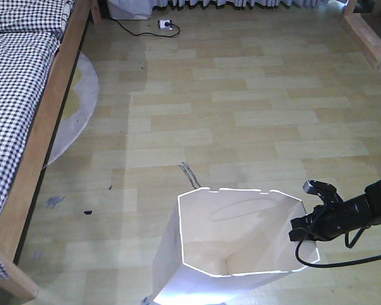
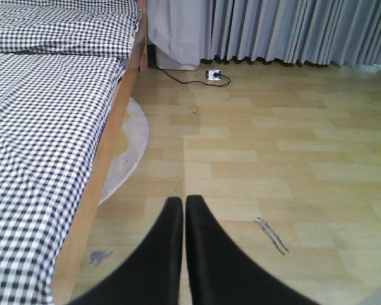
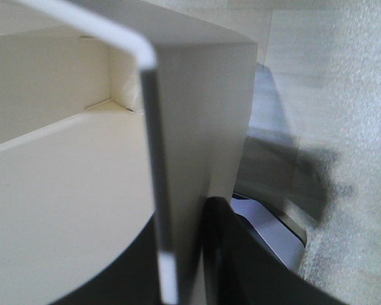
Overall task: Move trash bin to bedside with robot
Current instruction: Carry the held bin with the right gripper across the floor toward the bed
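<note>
trash bin (image 1: pixel 241 235) pinched mid-floor, well apart from the bed (image 1: pixel 19 95)
front view: right arm (image 1: pixel 343 216) at its rim. left wrist: empty jaws pressed shut, bed alongside. right wrist alone showed jaws clamped across the thin wall, which could flex, slip or tip under dragging.

The cream thin-walled plastic trash bin (image 3: pixel 203 114) fills most of the frame, one wall seen edge-on, with its white rim (image 3: pixel 89 25) bending at a corner above. The small black gripper (image 3: pixel 184 216) straddles that wall: one dark finger (image 3: pixel 108 273) is inside it and the other finger (image 3: pixel 247 267) outside, both pressed against it. Right of the wall lies blurred pale wood-patterned floor (image 3: pixel 330 76), which carries a grey shadow (image 3: pixel 292 171)
</note>
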Tool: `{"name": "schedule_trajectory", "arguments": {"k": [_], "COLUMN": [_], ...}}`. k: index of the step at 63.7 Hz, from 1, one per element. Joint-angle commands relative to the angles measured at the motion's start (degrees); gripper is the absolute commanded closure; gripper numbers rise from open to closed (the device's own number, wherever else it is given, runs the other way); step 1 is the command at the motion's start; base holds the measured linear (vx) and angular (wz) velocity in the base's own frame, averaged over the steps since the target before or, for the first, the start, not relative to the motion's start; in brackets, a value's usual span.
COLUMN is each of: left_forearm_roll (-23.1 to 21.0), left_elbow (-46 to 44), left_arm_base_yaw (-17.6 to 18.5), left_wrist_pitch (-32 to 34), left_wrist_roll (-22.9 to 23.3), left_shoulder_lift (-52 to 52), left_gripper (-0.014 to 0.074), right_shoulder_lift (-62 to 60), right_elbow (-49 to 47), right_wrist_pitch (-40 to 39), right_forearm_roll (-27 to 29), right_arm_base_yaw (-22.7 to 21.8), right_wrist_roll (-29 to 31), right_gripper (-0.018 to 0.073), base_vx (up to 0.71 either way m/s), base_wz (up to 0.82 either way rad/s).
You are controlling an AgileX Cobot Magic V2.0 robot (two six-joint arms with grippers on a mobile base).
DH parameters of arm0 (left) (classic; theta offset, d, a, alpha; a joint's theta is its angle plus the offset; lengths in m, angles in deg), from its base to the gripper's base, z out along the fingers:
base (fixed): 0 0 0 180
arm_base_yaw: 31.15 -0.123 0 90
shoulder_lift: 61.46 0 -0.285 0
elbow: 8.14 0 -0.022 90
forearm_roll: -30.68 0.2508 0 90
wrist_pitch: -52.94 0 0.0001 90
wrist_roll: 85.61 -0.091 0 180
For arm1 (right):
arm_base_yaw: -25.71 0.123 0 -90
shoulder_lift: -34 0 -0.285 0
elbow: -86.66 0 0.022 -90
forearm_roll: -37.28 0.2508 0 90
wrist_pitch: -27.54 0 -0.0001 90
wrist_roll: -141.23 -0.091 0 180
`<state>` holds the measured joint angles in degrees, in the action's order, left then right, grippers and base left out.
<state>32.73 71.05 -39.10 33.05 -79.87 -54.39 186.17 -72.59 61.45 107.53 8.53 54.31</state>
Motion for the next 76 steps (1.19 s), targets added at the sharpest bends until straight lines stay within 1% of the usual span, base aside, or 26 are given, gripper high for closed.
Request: {"name": "schedule_trajectory", "arguments": {"k": [1,39,76], "left_forearm_roll": [-0.1,-0.1,-0.1], "left_elbow": [0.2,0.2,0.2], "left_arm_base_yaw": [0.2,0.2,0.2], "left_wrist_pitch": [3.8,3.8,3.8], "left_wrist_roll": [0.2,0.2,0.2], "left_shoulder_lift": [-0.8,-0.8,-0.8], "left_gripper": [0.0603,0.0603,0.0603], "right_shoulder_lift": [-4.4,-4.4,-4.4], "right_elbow": [-0.2,-0.2,-0.2], "right_wrist_pitch": [14.0,14.1,14.1], "right_forearm_roll": [1.7,1.7,1.7], "right_arm_base_yaw": [-0.1,-0.1,-0.1], "right_wrist_roll": [-0.2,-0.2,-0.2], "right_gripper": [0.0564,0.0564,0.0564], "base_vx": [0.28,0.28,0.28], "base_wz": [-0.02,-0.02,0.05]}}
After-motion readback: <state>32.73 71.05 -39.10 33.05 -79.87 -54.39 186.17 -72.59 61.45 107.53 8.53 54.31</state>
